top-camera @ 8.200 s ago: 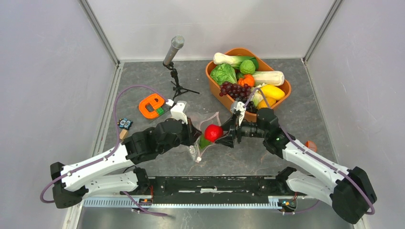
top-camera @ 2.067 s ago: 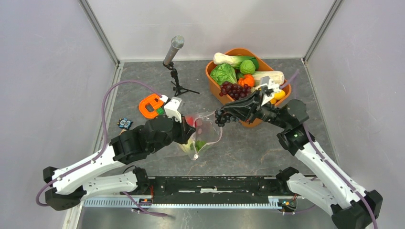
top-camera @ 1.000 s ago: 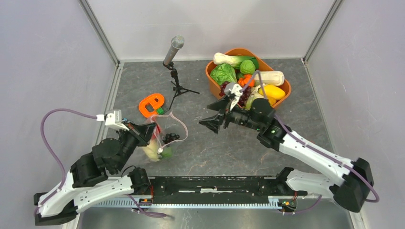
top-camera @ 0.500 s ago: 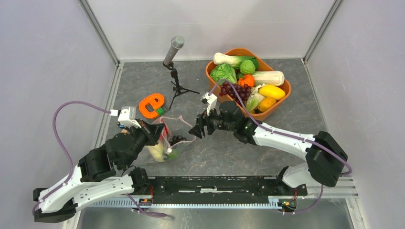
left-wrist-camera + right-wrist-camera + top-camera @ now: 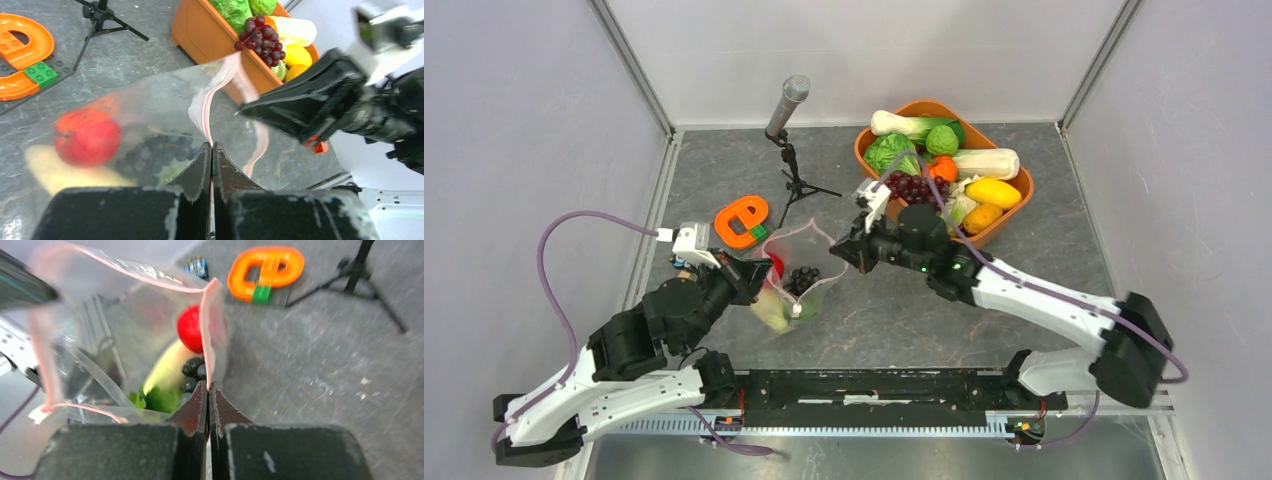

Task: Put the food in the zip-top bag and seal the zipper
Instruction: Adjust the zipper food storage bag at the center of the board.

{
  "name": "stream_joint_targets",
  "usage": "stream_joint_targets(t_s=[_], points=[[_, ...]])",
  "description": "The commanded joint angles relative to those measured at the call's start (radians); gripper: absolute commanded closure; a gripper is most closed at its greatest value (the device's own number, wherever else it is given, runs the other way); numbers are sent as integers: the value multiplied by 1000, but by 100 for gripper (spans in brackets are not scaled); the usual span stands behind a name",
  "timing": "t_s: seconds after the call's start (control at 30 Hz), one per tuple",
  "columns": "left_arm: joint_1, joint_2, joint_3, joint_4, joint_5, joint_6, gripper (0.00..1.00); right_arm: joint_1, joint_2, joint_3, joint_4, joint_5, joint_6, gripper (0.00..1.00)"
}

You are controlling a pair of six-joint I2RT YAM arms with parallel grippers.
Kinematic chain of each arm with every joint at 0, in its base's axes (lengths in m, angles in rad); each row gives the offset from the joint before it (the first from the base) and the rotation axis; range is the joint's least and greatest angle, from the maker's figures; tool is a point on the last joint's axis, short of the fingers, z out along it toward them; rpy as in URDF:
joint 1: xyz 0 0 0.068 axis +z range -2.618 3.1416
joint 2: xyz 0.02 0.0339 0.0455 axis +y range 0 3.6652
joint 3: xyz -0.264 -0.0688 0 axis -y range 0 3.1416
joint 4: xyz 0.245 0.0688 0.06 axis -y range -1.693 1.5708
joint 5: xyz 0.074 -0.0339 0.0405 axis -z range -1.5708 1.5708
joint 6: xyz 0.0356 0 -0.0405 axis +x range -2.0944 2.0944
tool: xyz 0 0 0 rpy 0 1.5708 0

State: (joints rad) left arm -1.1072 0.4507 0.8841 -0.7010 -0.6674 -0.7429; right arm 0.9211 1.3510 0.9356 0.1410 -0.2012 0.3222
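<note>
My left jaws clamp the zip-top bag's (image 5: 816, 302) left rim and my right jaws pinch its right rim. It gapes between them mid-worktop (image 5: 894, 325), food (image 5: 87, 137) inside. I'd draw the zipper (image 5: 204, 107) taut and level before pressing.

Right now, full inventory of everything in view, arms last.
zip-top bag: 1, clear, pinkish zipper, mouth open, left of centre
red apple: 1, red, in bag
grape bunch: 1, dark purple, in bag
yellow piece: 1, pale yellow, in bag
green piece: 1, green, bag bottom
orange tub: 1, orange, far right
tub food: at least eight; green, white, orange, yellow, purple grapes; in tub
microphone: 1, grey, on black tripod, far centre
toy block: 1, orange with green brick, left of tripod
table: 1, mottled grey
left gripper: shut on bag rim
right gripper: shut on opposite rim
</note>
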Motion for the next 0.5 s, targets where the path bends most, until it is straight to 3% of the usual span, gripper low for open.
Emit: stream_joint_targets(t_s=[0.0, 0.13, 0.27, 0.47], points=[[1, -5, 5, 98, 36, 25, 98, -1, -197, 89, 80, 52, -81, 100], [0, -23, 5, 121, 19, 46, 98, -1, -201, 162, 87, -172, -74, 100], [0, -35, -6, 93, -24, 33, 98, -1, -174, 152, 26, -68, -68, 100], [-1, 10, 3, 54, 13, 43, 98, 1, -156, 163, -13, -32, -104, 100]])
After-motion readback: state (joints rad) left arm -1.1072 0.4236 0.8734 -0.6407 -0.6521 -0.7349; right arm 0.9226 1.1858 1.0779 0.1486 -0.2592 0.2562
